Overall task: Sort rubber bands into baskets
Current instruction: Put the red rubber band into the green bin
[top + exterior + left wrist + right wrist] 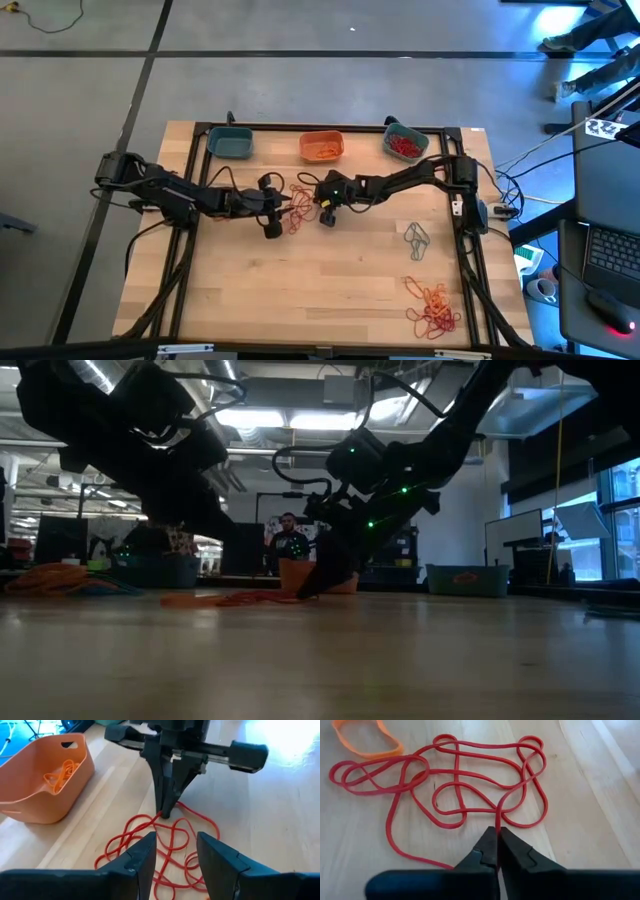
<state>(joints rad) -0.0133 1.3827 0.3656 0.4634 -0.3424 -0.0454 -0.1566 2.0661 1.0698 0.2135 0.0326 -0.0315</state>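
Red rubber bands [470, 785] lie tangled on the wooden table [330, 290]; we see the right gripper [497, 837] pinched shut on one strand at the tangle's near edge. Facing it, the left gripper [175, 852] hovers with fingers apart, the orange basket [40, 775] beside both.

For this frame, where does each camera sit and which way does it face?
High: overhead, straight down; both arms, three baskets.
Low: table height, level into the room; arms descend from above.
Left wrist: past the open left end effector toward the right end effector.
Right wrist: down past the shut right end effector.
Shared: both wrist views show the red rubber bands.
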